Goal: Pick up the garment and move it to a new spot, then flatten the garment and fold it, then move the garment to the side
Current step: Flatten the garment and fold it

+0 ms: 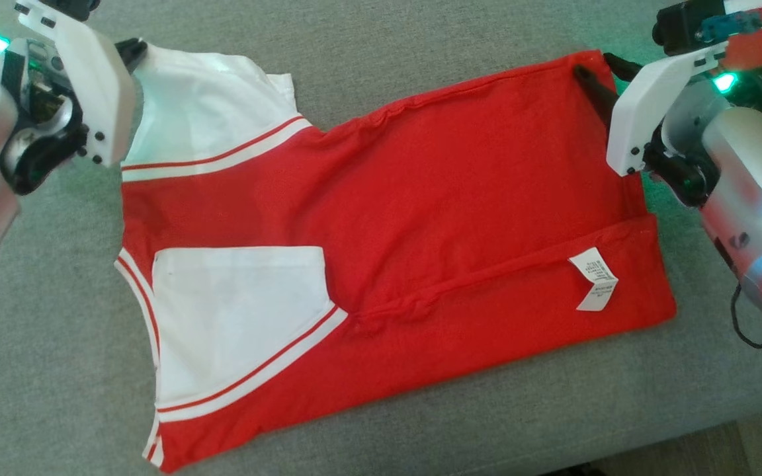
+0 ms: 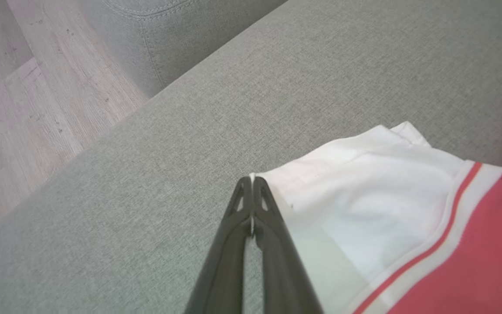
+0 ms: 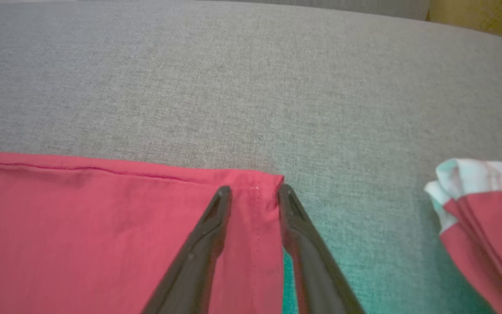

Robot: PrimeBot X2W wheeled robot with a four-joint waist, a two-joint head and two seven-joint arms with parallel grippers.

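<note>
The red cotton garment with white, red-striped sleeves [image 1: 421, 198] lies spread across the middle of the grey woven sofa cushion [image 1: 43, 344]. The left tool [image 2: 251, 179], at ten o'clock in the head view, is pinched tight on the far sleeve's edge. The right tool [image 3: 253, 192], at two o'clock, has its fingers parted astride the red hem corner. Bare cushion runs along twelve and eight o'clock, and the cushion's front edge crosses at five.

Home (grey sofa [image 2: 320, 65], wood floor [image 2: 15, 109])
</note>
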